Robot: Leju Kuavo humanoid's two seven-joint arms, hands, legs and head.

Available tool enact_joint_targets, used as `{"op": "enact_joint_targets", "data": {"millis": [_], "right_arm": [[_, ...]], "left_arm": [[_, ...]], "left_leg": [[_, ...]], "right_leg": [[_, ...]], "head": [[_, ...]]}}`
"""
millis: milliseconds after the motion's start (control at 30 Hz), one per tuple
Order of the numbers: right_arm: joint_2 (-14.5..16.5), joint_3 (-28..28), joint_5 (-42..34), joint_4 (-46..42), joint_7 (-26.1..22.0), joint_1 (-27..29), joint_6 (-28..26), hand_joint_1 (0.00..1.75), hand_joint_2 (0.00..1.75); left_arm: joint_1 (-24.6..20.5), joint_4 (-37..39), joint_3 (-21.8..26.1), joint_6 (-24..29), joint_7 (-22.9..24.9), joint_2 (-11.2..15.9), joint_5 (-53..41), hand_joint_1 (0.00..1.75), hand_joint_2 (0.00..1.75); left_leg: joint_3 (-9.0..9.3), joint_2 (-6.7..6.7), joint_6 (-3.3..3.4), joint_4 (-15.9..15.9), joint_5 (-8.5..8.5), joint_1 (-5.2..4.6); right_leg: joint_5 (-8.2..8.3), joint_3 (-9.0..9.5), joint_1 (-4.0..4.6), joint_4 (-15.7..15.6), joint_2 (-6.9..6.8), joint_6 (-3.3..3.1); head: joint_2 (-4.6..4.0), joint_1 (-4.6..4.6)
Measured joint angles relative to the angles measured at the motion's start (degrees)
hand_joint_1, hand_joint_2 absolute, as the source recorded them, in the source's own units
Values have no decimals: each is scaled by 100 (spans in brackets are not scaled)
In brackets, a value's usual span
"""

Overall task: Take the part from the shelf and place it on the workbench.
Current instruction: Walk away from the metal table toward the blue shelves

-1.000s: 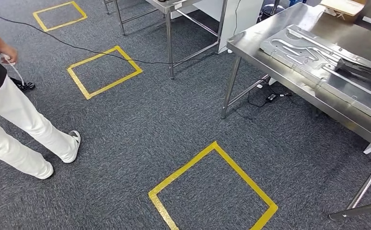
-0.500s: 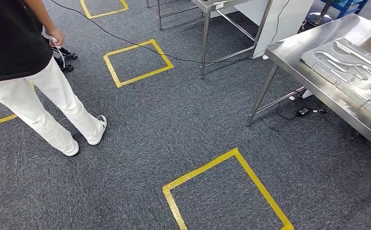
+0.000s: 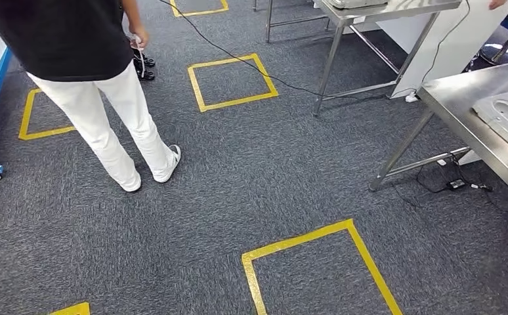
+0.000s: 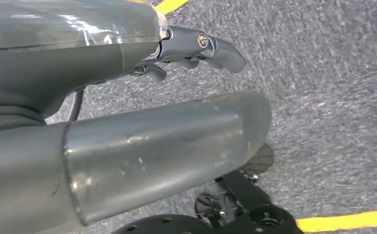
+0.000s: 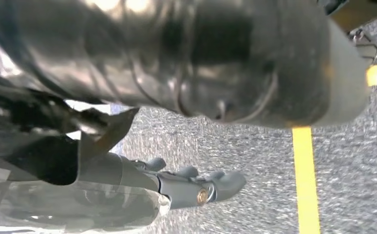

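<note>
While a person [image 3: 87, 79] is standing on the carpet [image 3: 238, 170], both robot hands, left [image 4: 186, 53] and right [image 5: 191, 187], are hanging with fingers apart, holding nothing.

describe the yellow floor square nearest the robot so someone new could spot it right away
Start at the steel workbench along the right edge of the head view, then look down to the grey carpet in front of its near leg. The yellow tape square there is cut off by the picture's bottom edge, unlike the smaller complete far square beside the person.
</note>
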Motion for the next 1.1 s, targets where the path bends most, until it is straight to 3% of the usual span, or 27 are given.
{"op": "enact_joint_targets", "data": {"millis": [67, 133, 167, 200, 233, 267, 300, 367, 433, 500, 533, 567, 633, 700, 733, 767, 833, 867, 933, 1000, 1033, 1100], "right_arm": [[4, -2, -3, -1, -1, 0, 2, 0, 0], [9, -4, -7, 1, -2, 25, 3, 0, 0], [13, -4, -8, 1, -2, 34, 3, 0, 0], [16, -4, -8, 2, -2, 38, 3, 0, 0], [19, -4, -8, 2, -2, 41, 3, 0, 0], [20, -4, -9, 2, -1, 41, 3, 0, 0], [20, -5, -11, 2, -1, 42, 3, 0, 0], [-2, -13, -16, 5, 0, 58, 4, 0, 0], [-22, -25, -18, 9, 0, 61, 7, 0, 0], [-18, -34, -19, 9, 0, 36, 13, 0, 0], [-13, -37, -21, 8, 2, 28, 20, 0, 0], [-8, -39, -22, 8, 4, 32, 31, 0, 0], [-2, -43, -26, 9, 16, 56, 57, 0, 0], [-2, -46, -31, 11, 37, 74, 72, 0, 0], [1, -48, -33, 12, 48, 76, 73, 0, 0], [4, -48, -34, 13, 56, 75, 74, 0, 0], [10, -50, -36, 13, 66, 71, 75, 0, 0], [7, -52, -36, 13, 69, 70, 74, 0, 0], [-2, -55, -37, 13, 71, 57, 73, 0, 0], [-3, -55, -37, 11, 73, 24, 73, 0, 0], [-3, -55, -37, 10, 73, 9, 73, 0, 0], [-1, -55, -37, 9, 72, 10, 84, 0, 0]], "left_arm": [[4, 0, -1, 10, 3, -3, 0, 0, 0], [-8, 0, -1, 20, 5, -4, -1, 0, 0], [-13, 0, -1, 25, 6, -4, -1, 0, 0], [-14, 0, -1, 28, 7, -4, -1, 0, 0], [-13, 0, -1, 28, 8, -5, -2, 0, 0], [-12, 0, -1, 29, 10, -10, -2, 0, 0], [-12, 0, -1, 31, 14, -15, -4, 0, 0], [-21, 0, -4, 38, 27, -56, -14, 0, 0], [-34, 0, -7, 47, 39, -92, -22, 0, 0], [-22, 0, -8, 51, 42, -99, -30, 0, 0], [-8, 0, -9, 53, 43, -101, -33, 0, 0], [-2, 0, -10, 56, 43, -102, -37, 0, 0], [-15, 0, -11, 66, 45, -99, -38, 0, 0], [-32, 0, -11, 75, 44, -94, -42, 0, 0], [-30, 0, -11, 78, 45, -93, -45, 0, 0], [-23, 0, -11, 79, 45, -92, -50, 0, 0], [-12, 0, -13, 83, 49, -95, -59, 0, 0], [-16, 0, -16, 85, 49, -99, -63, 0, 0], [-31, 0, -21, 87, 50, -105, -68, 0, 0], [-24, 1, -22, 89, 52, -103, -69, 0, 0], [-18, 1, -22, 91, 52, -102, -69, 0, 0], [-27, 0, -23, 92, 53, -101, -70, 0, 0]], "left_leg": [[4, -109, 86, -25, 29, -5], [-12, -226, 146, -33, 51, -34], [-24, -294, 167, -32, 55, -62], [-28, -366, 182, -32, 56, -93], [-23, -442, 193, -31, 56, -123], [-9, -523, 201, -31, 54, -148], [11, -603, 207, -31, 51, -165], [25, -749, 210, -35, 50, -171], [-4, -876, 184, -44, 66, -146], [-14, -972, 137, -78, 94, -133], [-21, -897, 121, -63, 76, -142], [-65, -762, 101, 32, 2, -152], [-323, -428, 38, 553, -306, -138], [-664, -316, -59, 1204, -576, -77], [-734, -292, -108, 1336, -575, -43], [-697, -264, -157, 1264, -473, -11], [-352, -93, -255, 599, -124, 43], [-187, -4, -264, 286, -2, 50], [-51, 79, -180, 33, 45, 33], [-70, -34, -42, 67, 32, -1], [-74, -81, 4, 59, 39, -8], [-84, -187, 87, 38, 67, -13]], "right_leg": [[-191, -77, -39, 220, 214, 45], [-583, -410, -41, 900, 510, 33], [-749, -621, -29, 1298, 577, 9], [-816, -785, -8, 1584, 605, -26], [-761, -860, 23, 1676, 622, -74], [-580, -821, 67, 1527, 649, -139], [-321, -691, 123, 1190, 707, -216], [91, -390, 215, 440, 966, -386], [190, -269, 256, 109, 1121, -490], [226, -213, 241, -23, 1013, -525], [262, -156, 218, -125, 938, -528], [301, -92, 195, -233, 856, -525], [333, -12, 172, -353, 686, -496], [301, -6, 156, -341, 507, -458], [272, -5, 139, -320, 423, -427], [240, -2, 115, -291, 347, -391], [147, 0, 63, -182, 216, -294], [87, -7, 54, -105, 159, -237], [0, -12, 65, 4, 74, -141], [-33, 10, 48, 25, 9, -85], [-71, 13, 24, 55, 47, -57], [-325, -122, -15, 385, 290, -22]], "head": [[0, 0], [0, 0], [0, 0], [0, -1], [0, 0], [0, 0], [0, -1], [0, -2], [0, -2], [0, -3], [0, -2], [0, -3], [0, -3], [0, -3], [0, -3], [0, -3], [0, -4], [0, -3], [0, -1], [0, 2], [0, 3], [0, 3]]}}
